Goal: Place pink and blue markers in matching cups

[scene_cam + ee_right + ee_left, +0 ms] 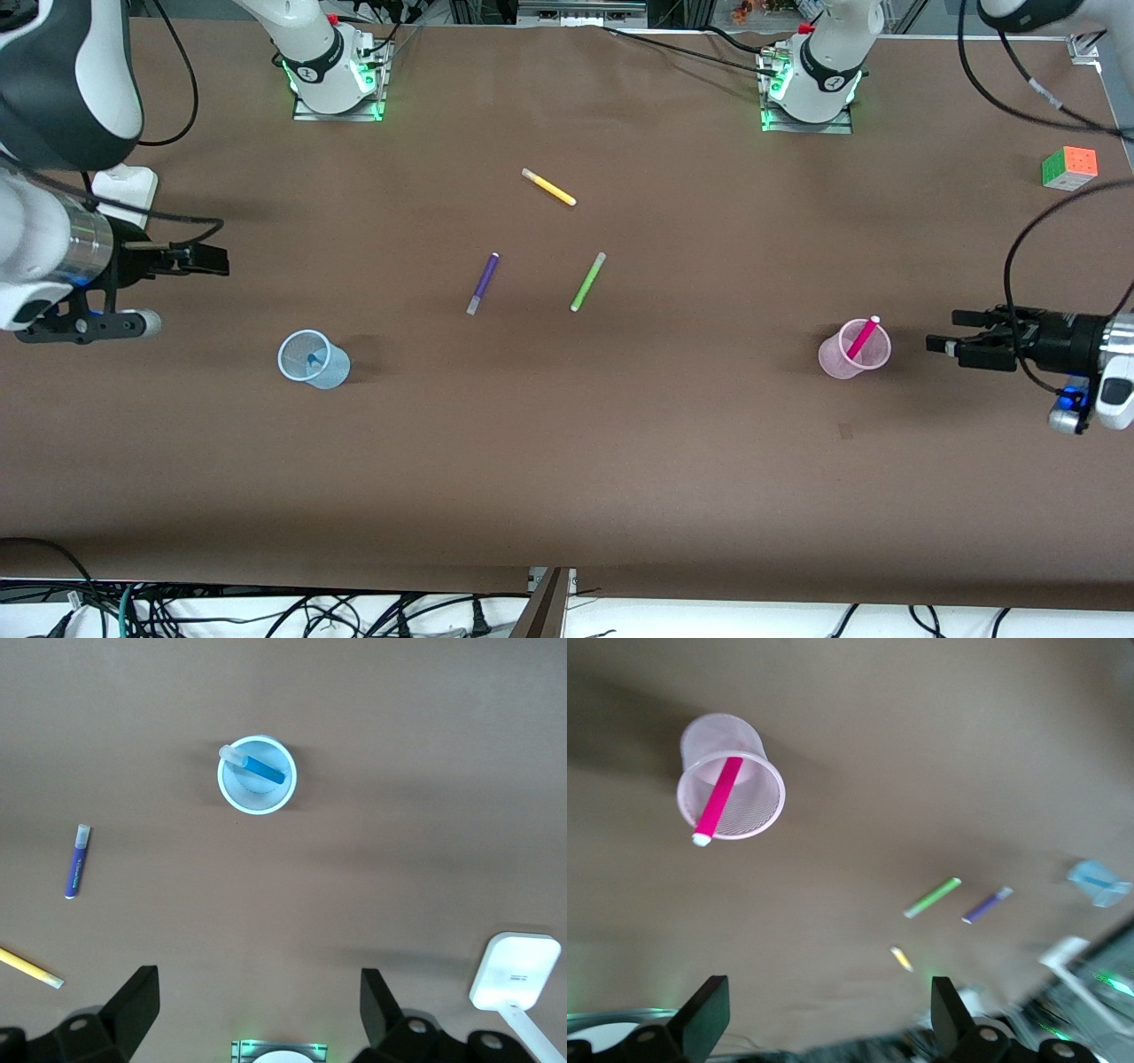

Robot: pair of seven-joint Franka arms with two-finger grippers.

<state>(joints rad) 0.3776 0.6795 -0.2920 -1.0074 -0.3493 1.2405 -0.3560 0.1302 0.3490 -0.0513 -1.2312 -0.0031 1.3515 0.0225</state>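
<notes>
A: Item one, the pink cup (852, 352)?
B: It is seen at the right of the front view, toward the left arm's end of the tabletop (567, 461). The pink marker (862, 338) is held in it, leaning, with its pale cap above the rim. In the left wrist view both are shown at upper left: cup (744, 819), marker (718, 799).

A: Item two, the blue cup (314, 359)?
B: It is placed at lower left of the front view, toward the right arm's end. The blue marker (313, 360) is lodged inside it. In the right wrist view the cup (257, 802) is seen from above, upper centre, with the marker (260, 767) slanted across it and its clear cap at the rim.

A: Other markers?
B: Three are laid on the tabletop near centre frame: purple (483, 283), green (587, 282) beside it, and yellow (549, 187) higher in the frame, farther from the camera.

A: Grippers?
B: The left gripper (939, 345) is recorded at the right edge, just beside the pink cup, apart from it; its fingers (704, 1017) are spread and nothing is held. The right gripper (215, 260) is recorded at the left edge, higher in the frame than the blue cup; its fingers (133, 1005) are likewise spread and empty.

A: Remaining entries?
B: A colour cube (1069, 167) is listed at upper right, and a white object (126, 189) at upper left.
</notes>
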